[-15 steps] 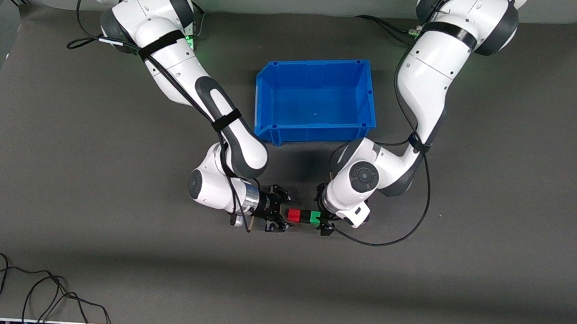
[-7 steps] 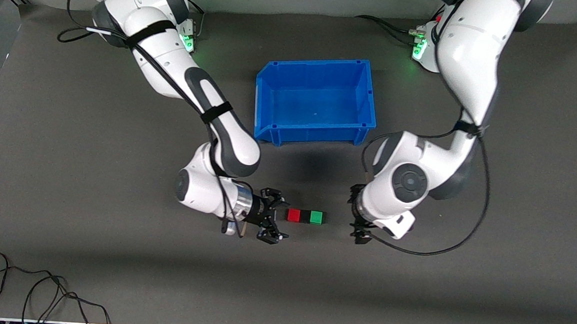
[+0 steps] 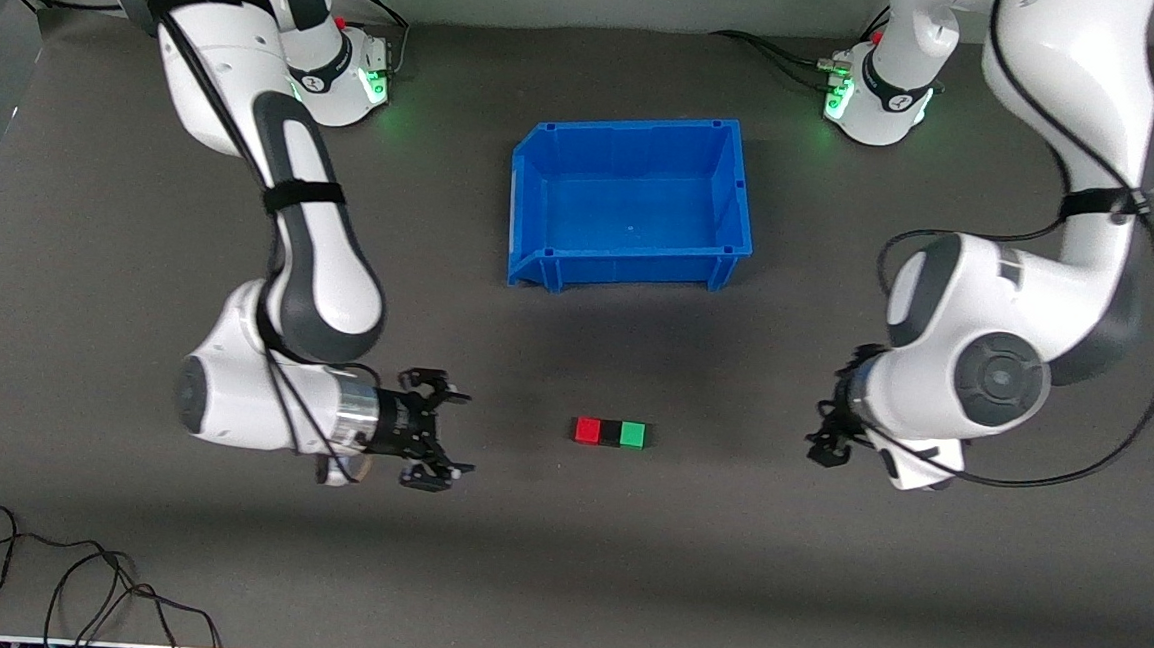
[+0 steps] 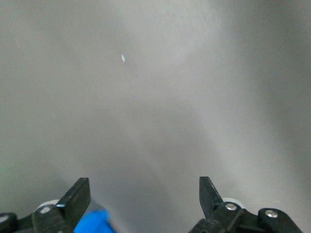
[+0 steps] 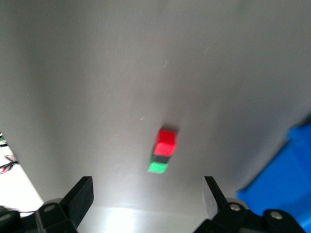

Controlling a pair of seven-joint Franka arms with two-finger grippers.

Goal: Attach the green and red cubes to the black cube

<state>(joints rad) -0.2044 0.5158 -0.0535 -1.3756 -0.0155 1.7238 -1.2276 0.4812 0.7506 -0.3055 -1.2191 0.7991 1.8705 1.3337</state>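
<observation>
Now joined cubes between both open hands.

1. Bench, covered by a grey mat.
2. Blue bin, resting on the bench.
3. Red cube, black cube and green cube: one touching row, nearer the front camera than the bin.

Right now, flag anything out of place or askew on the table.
Nothing stands out. The red cube, black cube and green cube sit joined in a straight row, nearer the camera than the upright blue bin. The left gripper and open right gripper are apart from them.
</observation>
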